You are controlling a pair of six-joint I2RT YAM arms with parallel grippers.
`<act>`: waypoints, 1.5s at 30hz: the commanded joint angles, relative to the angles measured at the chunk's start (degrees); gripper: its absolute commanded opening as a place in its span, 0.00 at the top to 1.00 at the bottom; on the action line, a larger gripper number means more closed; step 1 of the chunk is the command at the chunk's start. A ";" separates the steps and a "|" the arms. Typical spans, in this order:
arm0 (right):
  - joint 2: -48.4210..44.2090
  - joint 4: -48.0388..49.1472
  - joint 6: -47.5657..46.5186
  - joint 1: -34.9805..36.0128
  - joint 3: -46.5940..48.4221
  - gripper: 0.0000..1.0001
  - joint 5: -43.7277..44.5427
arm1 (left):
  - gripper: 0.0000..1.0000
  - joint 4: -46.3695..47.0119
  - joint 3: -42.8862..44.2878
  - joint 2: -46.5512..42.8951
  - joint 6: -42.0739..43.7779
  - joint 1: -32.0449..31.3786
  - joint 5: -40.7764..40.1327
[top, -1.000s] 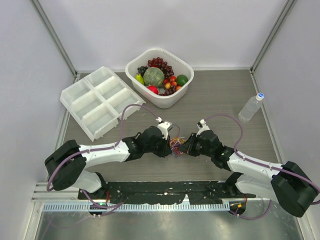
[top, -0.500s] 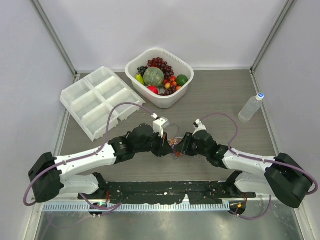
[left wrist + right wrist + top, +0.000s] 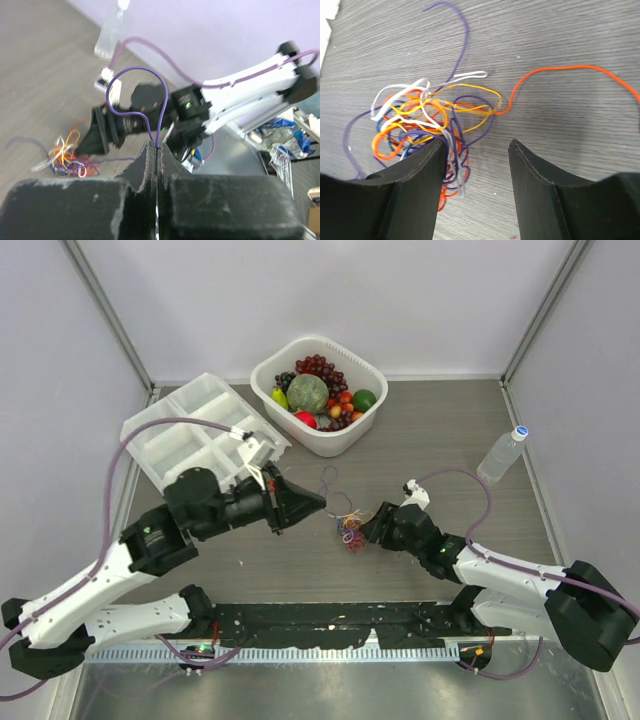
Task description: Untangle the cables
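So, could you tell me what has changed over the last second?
The left gripper, shut on a purple cable, has pulled back left, away from the tangle. The right gripper has opened and stays at the tangle. The fruit basket, tray and bottle are unchanged.

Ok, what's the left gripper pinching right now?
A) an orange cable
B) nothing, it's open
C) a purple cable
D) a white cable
C: the left wrist view shows the left gripper shut on a purple cable that arches up out of it in a loop, while the orange and white ones sit in the tangle further off.
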 commanded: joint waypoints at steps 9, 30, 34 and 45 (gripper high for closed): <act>-2.11 -6.46 -5.66 0.24 3.75 0.40 6.17 | 1.00 -5.14 22.81 3.19 2.38 -0.34 -1.48; -9.77 -3.42 -33.00 17.64 14.21 0.37 -2.35 | 1.00 -12.34 42.77 14.96 1.85 -0.26 -12.21; -5.90 4.33 -34.50 20.98 13.34 0.37 -1.74 | 1.00 -13.04 47.16 16.29 2.29 -0.34 -11.77; 13.09 15.51 -20.29 20.99 12.38 0.42 21.97 | 1.00 -16.99 70.54 23.14 4.74 -0.34 -8.95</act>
